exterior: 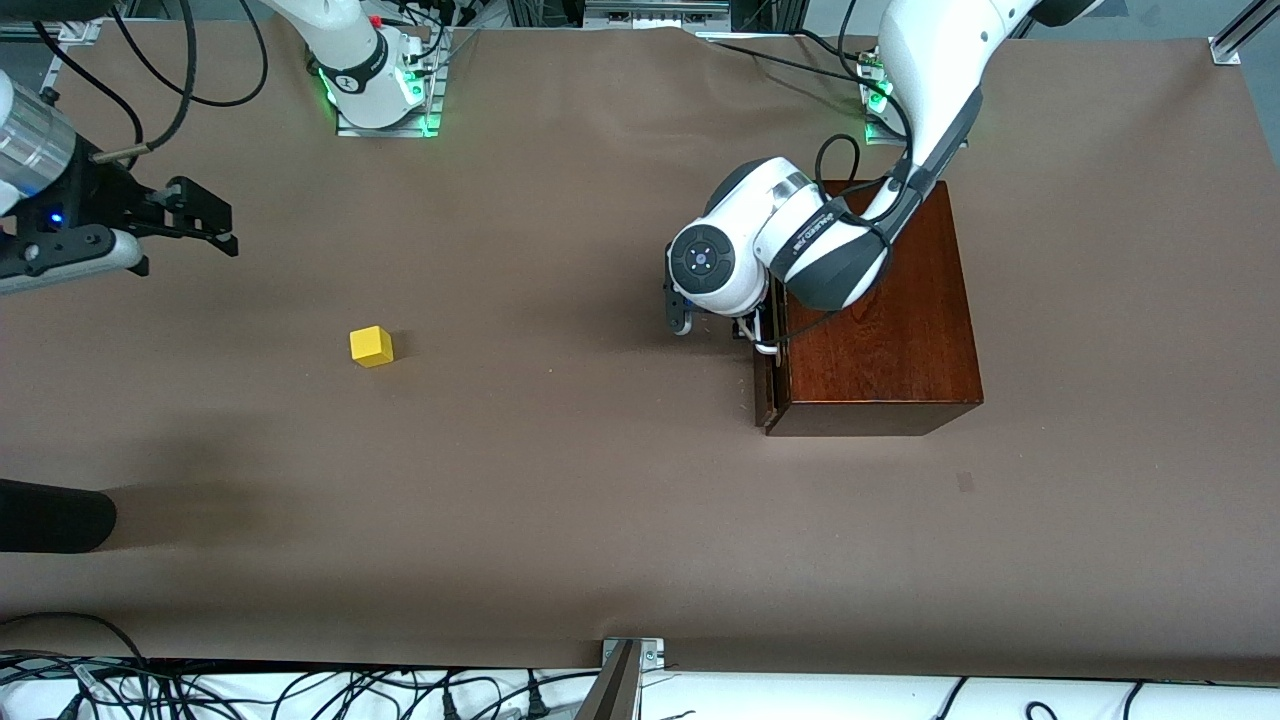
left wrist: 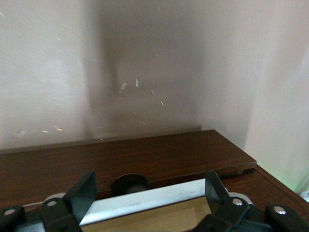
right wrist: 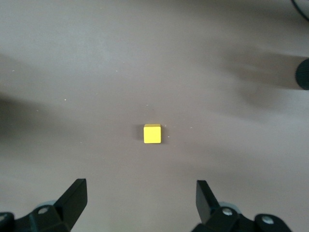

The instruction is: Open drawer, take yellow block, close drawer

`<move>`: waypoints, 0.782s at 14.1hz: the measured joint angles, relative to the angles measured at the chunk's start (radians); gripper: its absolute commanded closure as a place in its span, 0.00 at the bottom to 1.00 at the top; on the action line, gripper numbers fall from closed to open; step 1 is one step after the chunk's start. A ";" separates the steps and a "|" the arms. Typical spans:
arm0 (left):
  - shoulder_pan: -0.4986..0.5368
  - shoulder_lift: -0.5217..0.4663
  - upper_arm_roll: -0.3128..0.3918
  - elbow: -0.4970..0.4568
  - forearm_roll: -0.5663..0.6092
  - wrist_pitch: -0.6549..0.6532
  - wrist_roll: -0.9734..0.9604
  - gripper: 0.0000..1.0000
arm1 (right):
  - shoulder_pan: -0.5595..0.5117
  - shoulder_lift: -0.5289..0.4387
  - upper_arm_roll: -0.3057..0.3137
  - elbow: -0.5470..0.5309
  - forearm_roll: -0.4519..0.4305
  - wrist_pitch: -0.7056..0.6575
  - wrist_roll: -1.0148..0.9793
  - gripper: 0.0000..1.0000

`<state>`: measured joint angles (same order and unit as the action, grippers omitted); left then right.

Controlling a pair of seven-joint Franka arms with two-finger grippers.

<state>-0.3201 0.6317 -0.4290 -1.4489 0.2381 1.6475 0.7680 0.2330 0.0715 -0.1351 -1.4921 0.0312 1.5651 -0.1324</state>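
The dark-brown wooden box [exterior: 880,310] stands toward the left arm's end of the table. Its drawer [exterior: 767,390] sticks out only a sliver, and its front faces the right arm's end. My left gripper [exterior: 745,330] is at the drawer front, open, with the white bar handle [left wrist: 145,200] lying between its fingers [left wrist: 84,193]; pale wood shows under the bar. The yellow block [exterior: 371,346] sits on the bare table toward the right arm's end. My right gripper [exterior: 222,228] is open and empty in the air, with the block [right wrist: 152,133] ahead of its fingers [right wrist: 75,195].
A black rounded object [exterior: 50,515] juts in at the table's edge at the right arm's end, nearer the front camera than the block; it also shows in the right wrist view [right wrist: 303,73]. Cables [exterior: 300,690] lie along the front edge.
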 measured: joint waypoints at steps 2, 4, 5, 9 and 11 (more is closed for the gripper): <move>0.008 -0.037 -0.001 0.068 -0.057 -0.002 -0.001 0.00 | 0.000 0.000 0.000 0.000 -0.012 -0.005 0.000 0.00; 0.051 -0.093 0.000 0.128 -0.088 -0.016 -0.001 0.00 | 0.000 0.000 0.000 0.000 -0.028 -0.007 0.000 0.00; 0.095 -0.120 0.000 0.151 -0.105 -0.041 0.000 0.00 | -0.001 0.001 -0.001 0.000 -0.030 -0.008 0.001 0.00; 0.279 -0.189 0.048 0.214 -0.122 -0.113 0.010 0.00 | -0.007 0.019 -0.029 -0.001 -0.012 -0.010 0.011 0.00; 0.303 -0.211 0.143 0.213 -0.142 -0.110 0.012 0.00 | -0.009 0.024 -0.039 -0.001 0.022 -0.009 0.011 0.00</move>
<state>-0.0171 0.4205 -0.2863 -1.2356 0.0958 1.5374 0.7799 0.2235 0.0954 -0.1741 -1.4932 0.0536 1.5561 -0.1213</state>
